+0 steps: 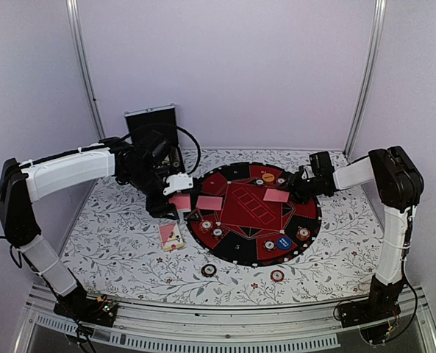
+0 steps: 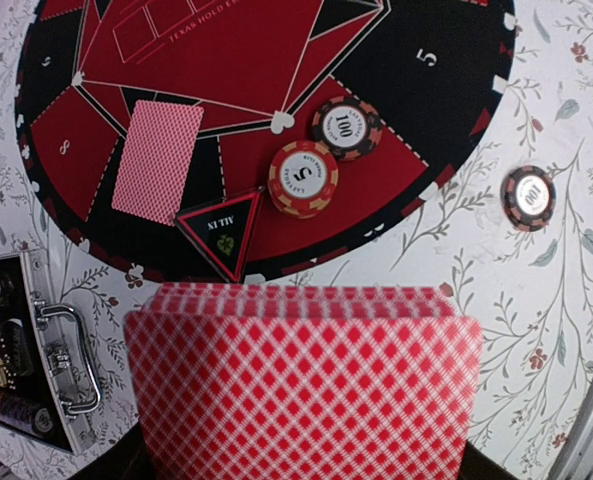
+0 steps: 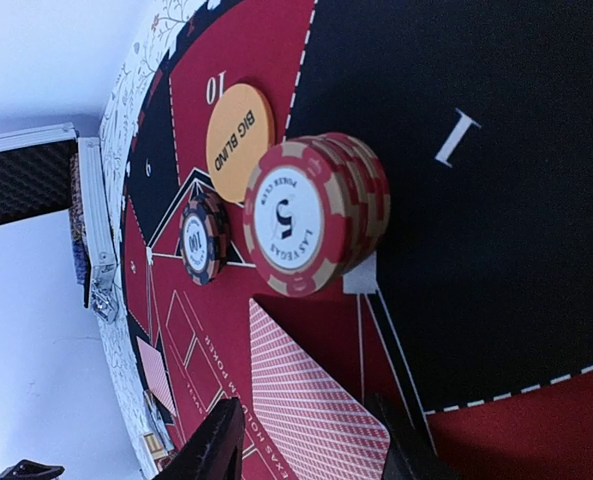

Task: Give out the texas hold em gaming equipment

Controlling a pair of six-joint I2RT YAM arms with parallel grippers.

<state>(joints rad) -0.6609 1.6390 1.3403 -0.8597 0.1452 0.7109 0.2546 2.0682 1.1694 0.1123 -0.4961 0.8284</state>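
My left gripper [image 1: 176, 195] is shut on a deck of pink-backed cards [image 2: 306, 380] and holds it over the left rim of the round red and black poker mat [image 1: 236, 254]; the deck hides its fingers. One card [image 2: 157, 160] lies face down on the mat beside a black 100 chip [image 2: 346, 127] and a red 5 chip [image 2: 303, 178]. My right gripper [image 3: 311, 450] is open, its fingers astride another face-down card [image 3: 316, 400] lying flat on the mat's right side. Ahead of it are a red chip stack [image 3: 316, 215], a black chip [image 3: 204, 240] and the orange button [image 3: 240, 128].
The pink card box [image 1: 171, 236] lies on the floral cloth left of the mat. Two chips [image 1: 209, 270] [image 1: 277, 276] lie off the mat in front. A blue button [image 1: 284, 242] and more chips sit on the near rim. The black case [image 1: 153, 132] stands open at back left.
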